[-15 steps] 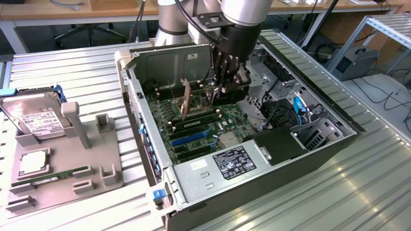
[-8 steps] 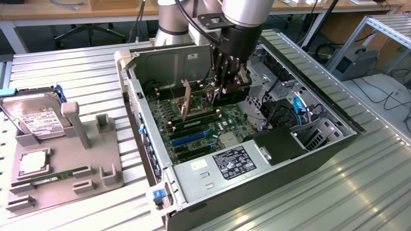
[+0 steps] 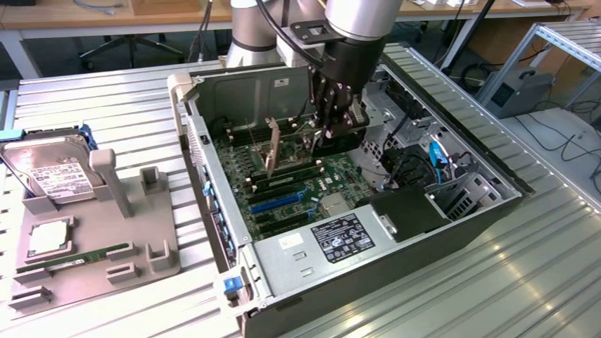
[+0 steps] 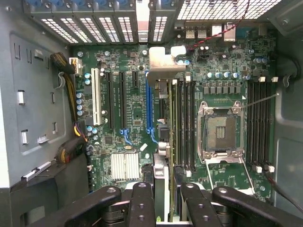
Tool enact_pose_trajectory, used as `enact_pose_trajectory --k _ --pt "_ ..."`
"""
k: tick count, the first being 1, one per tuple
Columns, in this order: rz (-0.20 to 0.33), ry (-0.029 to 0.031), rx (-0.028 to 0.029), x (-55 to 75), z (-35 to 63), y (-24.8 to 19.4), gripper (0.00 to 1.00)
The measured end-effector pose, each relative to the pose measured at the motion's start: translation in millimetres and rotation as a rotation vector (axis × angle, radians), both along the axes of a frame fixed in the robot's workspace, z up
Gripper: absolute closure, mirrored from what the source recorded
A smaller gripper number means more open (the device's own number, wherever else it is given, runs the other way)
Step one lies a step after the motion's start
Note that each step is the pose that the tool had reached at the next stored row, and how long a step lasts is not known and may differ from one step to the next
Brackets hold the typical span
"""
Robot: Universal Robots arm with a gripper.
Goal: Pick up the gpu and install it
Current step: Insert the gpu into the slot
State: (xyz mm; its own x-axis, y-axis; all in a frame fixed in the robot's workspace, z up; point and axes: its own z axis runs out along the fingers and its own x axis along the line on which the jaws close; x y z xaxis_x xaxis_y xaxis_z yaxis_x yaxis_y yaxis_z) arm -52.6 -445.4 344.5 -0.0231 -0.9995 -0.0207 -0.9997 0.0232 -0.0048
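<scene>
The gpu (image 3: 272,149) stands on edge over the motherboard (image 3: 281,204) inside the open computer case (image 3: 488,204). It sits beside the memory slots. In the wrist view the gpu (image 4: 164,109) shows edge-on, its silver bracket (image 4: 163,61) toward the vented rear wall of the case. Its near end runs between my black fingers (image 4: 142,203). My gripper (image 3: 331,135) reaches down into the case, shut on the card's end away from the bracket; the gripper (image 4: 163,210) straddles the card.
The empty CPU socket (image 4: 220,130) and memory slots (image 4: 184,123) lie close beside the card. Blue cables (image 3: 434,158) and drive bays crowd the case's far side. A power supply (image 3: 338,239) is near the front. Outside, a grey fixture (image 3: 94,260) holds a hard drive (image 3: 52,172) and memory stick (image 3: 75,257).
</scene>
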Motion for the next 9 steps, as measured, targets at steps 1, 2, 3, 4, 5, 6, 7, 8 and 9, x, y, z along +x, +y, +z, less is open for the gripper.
enact_pose_trajectory --k 1,2,3,4,5,6,7,8,9 --pt "0.0 0.0 -0.0001 0.0 0.0 -0.3 0.73" --pt "0.0 0.0 -0.0001 0.0 0.0 -0.7 0.73" --pt "0.0 0.0 -0.0001 0.0 0.0 -1.0 0.73" --pt "0.0 0.0 -0.0001 0.0 0.0 -1.3 0.73" --pt "0.0 0.0 0.0 0.0 0.0 -1.7 0.73" --pt "0.0 0.0 -0.0001 0.0 0.0 -2.0 0.73" --pt "0.0 0.0 0.0 0.0 0.0 -2.4 0.73" --pt "0.0 0.0 -0.0001 0.0 0.0 -2.7 0.73" --pt "0.0 0.0 -0.0001 0.0 0.0 -3.1 0.73"
